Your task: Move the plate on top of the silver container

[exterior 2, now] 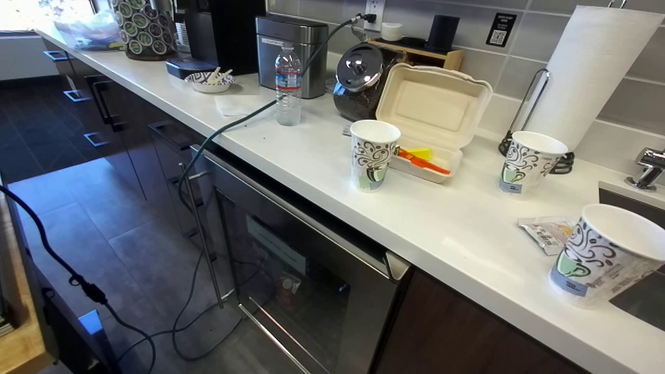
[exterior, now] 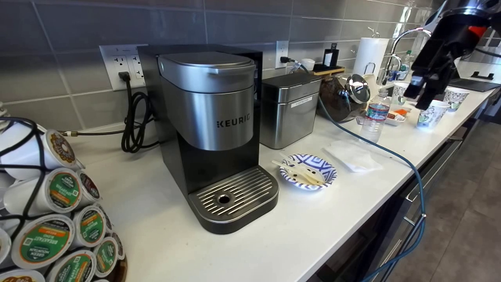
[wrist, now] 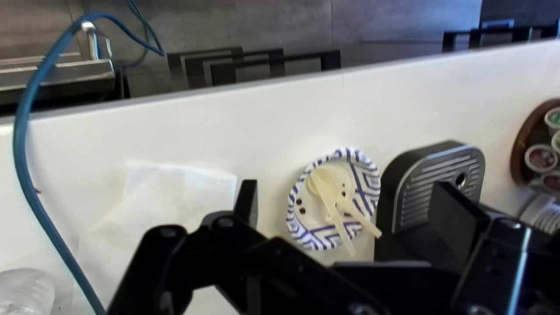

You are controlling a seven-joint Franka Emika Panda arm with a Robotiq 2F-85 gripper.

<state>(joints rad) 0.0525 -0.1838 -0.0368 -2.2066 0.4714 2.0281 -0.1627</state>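
Observation:
The plate is a small white paper plate with a blue pattern and holds two pale plastic spoons. It rests on the counter in both exterior views (exterior: 328,172) (exterior 2: 208,87), beside the coffee machine's drip tray. It also shows in the wrist view (wrist: 369,175). The silver container (exterior: 291,117) is a brushed-steel box with a lid, standing behind the plate against the wall; it also shows in an exterior view (exterior 2: 267,62), and is out of the wrist view. My gripper (wrist: 351,204) is open and empty, high above the counter; its fingers (exterior: 417,98) show in an exterior view.
The Keurig machine (exterior: 219,113) stands close beside plate and container. A napkin (exterior: 352,154), a water bottle (exterior: 377,117), a blue cable (exterior: 403,158) and a tilted glass jar (exterior: 338,98) are on the other side. Coffee pods (exterior: 45,237) and paper cups (exterior 2: 374,153) stand farther off.

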